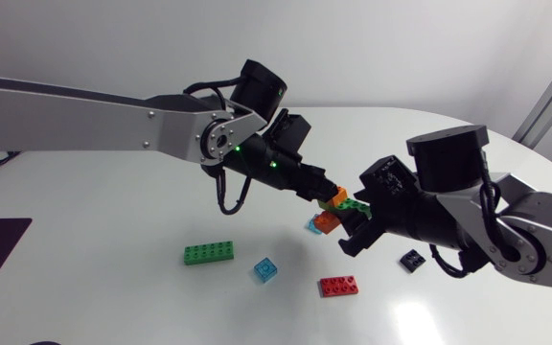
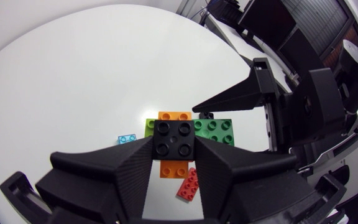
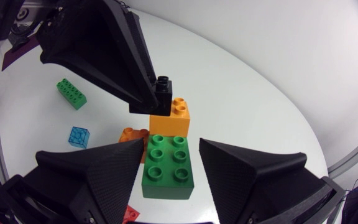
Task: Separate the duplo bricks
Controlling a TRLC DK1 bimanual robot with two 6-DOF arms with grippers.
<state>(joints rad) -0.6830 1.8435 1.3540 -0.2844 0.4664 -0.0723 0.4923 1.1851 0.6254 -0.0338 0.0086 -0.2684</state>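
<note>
1. Black brick (image 2: 173, 138), two orange bricks (image 3: 169, 118) and green brick (image 3: 168, 165) hang as one stack in the air above the middle of the desk (image 1: 113, 278), not yet parted.
2. The left gripper (image 1: 324, 190) pinches the black brick from two sides. The right gripper (image 1: 355, 216) clasps the green brick, one finger on each flank. One orange brick sits between them, and neither gripper holds it.
3. Toward the desk's near edge a long green brick (image 1: 209, 252), a cyan brick (image 1: 265, 269), a red brick (image 1: 339, 285) and a small black brick (image 1: 411, 259) lie singly, apart from one another; I judge these finished.
4. A second orange brick (image 3: 132, 134) hangs in the stack too, joined under the green brick.
5. More than two joints in the held stack seem left to break.
6. The widest room for pulling apart lies toward the far edge. The near side is crowded with loose bricks, and the curved right edge is close behind the right arm.
</note>
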